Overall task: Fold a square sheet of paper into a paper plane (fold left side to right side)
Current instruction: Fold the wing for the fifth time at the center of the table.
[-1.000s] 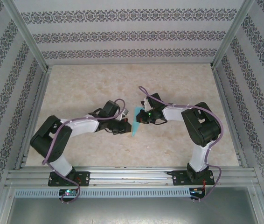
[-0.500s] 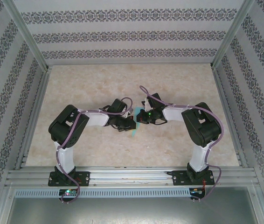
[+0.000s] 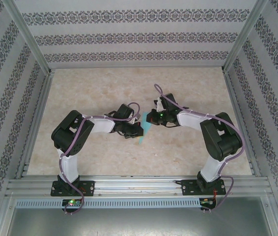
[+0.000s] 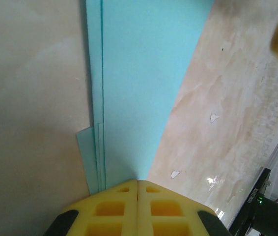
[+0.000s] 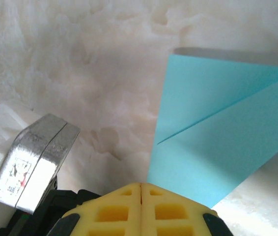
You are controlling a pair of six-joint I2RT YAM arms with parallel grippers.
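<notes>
Seemingly late in folding: pinching the slim, layered light-turquoise paper plane (image 4: 139, 78) with left and right jaws fully shut, probably spreading wings next.

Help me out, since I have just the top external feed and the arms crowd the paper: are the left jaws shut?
Observer: Yes. In the left wrist view the left jaws are shut, their tip meeting the narrow end of the paper.
Operator: Is that paper a single layer?
Observer: No. Several stacked edges run along its left side in that view.
Operator: And the right jaws?
Observer: Shut too, tip against the paper's edge. Whether they pinch it I cannot tell.
</notes>
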